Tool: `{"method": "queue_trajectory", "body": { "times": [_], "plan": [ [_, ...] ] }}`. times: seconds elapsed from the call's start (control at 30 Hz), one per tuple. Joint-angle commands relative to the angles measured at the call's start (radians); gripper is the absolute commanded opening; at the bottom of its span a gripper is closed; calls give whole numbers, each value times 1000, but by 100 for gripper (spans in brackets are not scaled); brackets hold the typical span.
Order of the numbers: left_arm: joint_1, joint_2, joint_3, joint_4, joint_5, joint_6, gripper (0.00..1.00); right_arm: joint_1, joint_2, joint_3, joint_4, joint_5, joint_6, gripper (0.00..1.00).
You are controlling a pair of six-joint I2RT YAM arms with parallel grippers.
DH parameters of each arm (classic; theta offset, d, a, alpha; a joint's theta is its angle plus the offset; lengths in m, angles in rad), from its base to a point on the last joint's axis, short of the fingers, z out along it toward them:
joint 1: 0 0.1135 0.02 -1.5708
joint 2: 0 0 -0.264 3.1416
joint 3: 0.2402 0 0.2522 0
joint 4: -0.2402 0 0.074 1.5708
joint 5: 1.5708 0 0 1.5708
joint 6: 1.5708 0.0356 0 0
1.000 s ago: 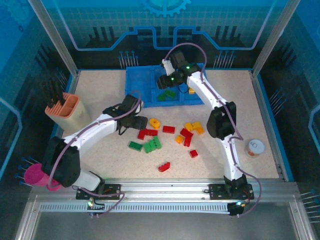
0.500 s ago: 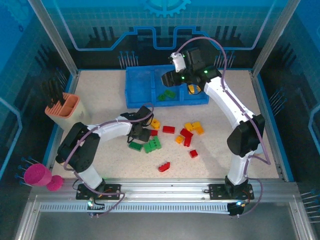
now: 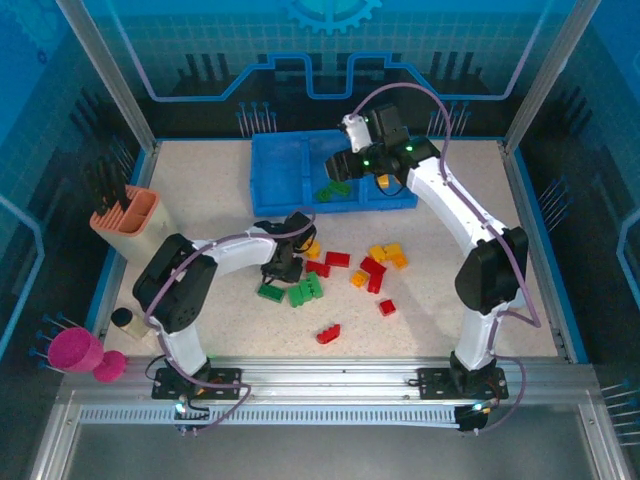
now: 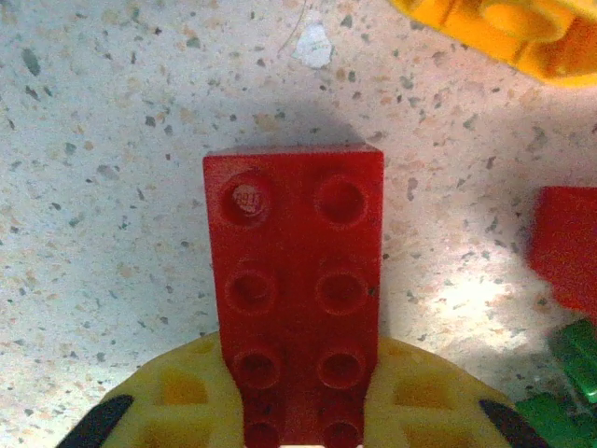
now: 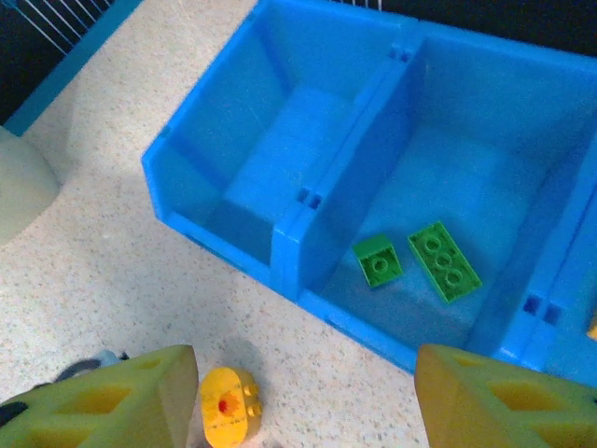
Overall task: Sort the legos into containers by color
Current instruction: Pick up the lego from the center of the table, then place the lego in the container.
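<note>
Where the two arms are bolted, a metal rail (image 3: 330, 378) edges the pale speckled table (image 3: 200, 175), and blue-lit panels (image 3: 330, 60) wall the cell around it.

The left jaws are down on the table, clamped on a red brick (image 4: 294, 280). The left wrist view gives its two rows of studs and its near end caught between the yellow fingers (image 4: 168, 401), detail the top view hides under the wrist. Loose bricks (image 3: 372, 268) in red, green and orange lie scattered right of those jaws and nearer the rail, some just beside them. From the wrist, an orange piece (image 4: 504, 28) sits beyond the held one.

A peach holder (image 3: 130, 225) stands well to the left of the left jaws, and a white can (image 3: 509, 295) stands well to their right.

Farther off, the right jaws hang apart and empty over the blue tray (image 3: 270, 175). The right wrist view adds a round orange brick (image 5: 229, 406) on the table between its fingers. Beyond them, two green bricks (image 5: 378, 259) lie flat in the tray's middle compartment. The top view gives these as one green patch.
</note>
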Motion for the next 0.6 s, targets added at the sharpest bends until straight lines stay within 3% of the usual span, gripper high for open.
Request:
{"method": "queue_trajectory", "body": {
  "times": [0.0,0.13,0.3,0.57],
  "plan": [
    [-2,1,84,-103,-21,-20,15,-15,-112,-116,-39,61,3,64],
    [2,-92,198,-237,-54,42,14,-29,-239,-347,-44,62,24,65],
    [51,-91,392,-349,-86,111,14,-26,-326,-524,-86,56,54,65],
    [232,78,714,-323,-87,121,15,31,-422,-653,-166,79,110,65]
  ]
}}
